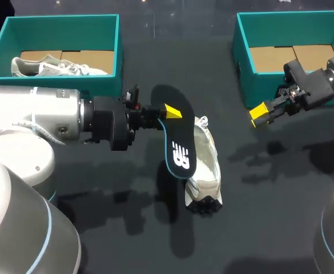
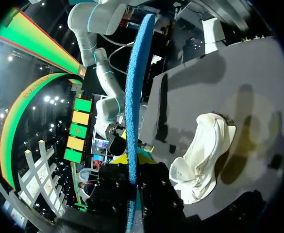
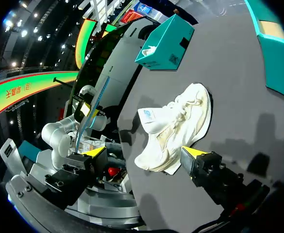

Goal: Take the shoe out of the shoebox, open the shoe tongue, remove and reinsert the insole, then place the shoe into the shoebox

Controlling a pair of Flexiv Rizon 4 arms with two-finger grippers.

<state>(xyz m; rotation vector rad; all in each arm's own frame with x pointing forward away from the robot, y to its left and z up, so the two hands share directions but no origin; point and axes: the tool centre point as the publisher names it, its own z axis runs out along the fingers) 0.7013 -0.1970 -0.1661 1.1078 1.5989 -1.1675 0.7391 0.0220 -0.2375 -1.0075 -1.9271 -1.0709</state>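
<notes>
**L arm holds insole aloft; shoe upright mid-table**

L arm comes in level from the left edge, wrist horizontal. The left gripper [image 1: 165,112] is clamped on the thin black foam insole [image 1: 177,142], which is lifted off the table & hangs lengthwise, white logo at the low end. From the left wrist cam the insole runs edge-on btw the fingers, blue underside showing.

R arm comes in from the right edge, angled down toward the middle. The right gripper [image 1: 262,113] hangs w/ fingers well apart, nothing btw them, just in front of the right teal cardboard shoebox [image 1: 244,68].

Surface, L to R: the left teal cardboard shoebox [image 1: 58,31] sits at the back left corner w/ a second pale shoe [image 1: 47,67] inside. The white lace-up shoe [image 1: 205,165] stands upright on the dark grey table [image 1: 269,200], just right of the insole; both wrist cams show them apart. The right box sits at the back right, brown card floor showing. From the right wrist cam the shoe lies ahead of the spread fingers.
</notes>
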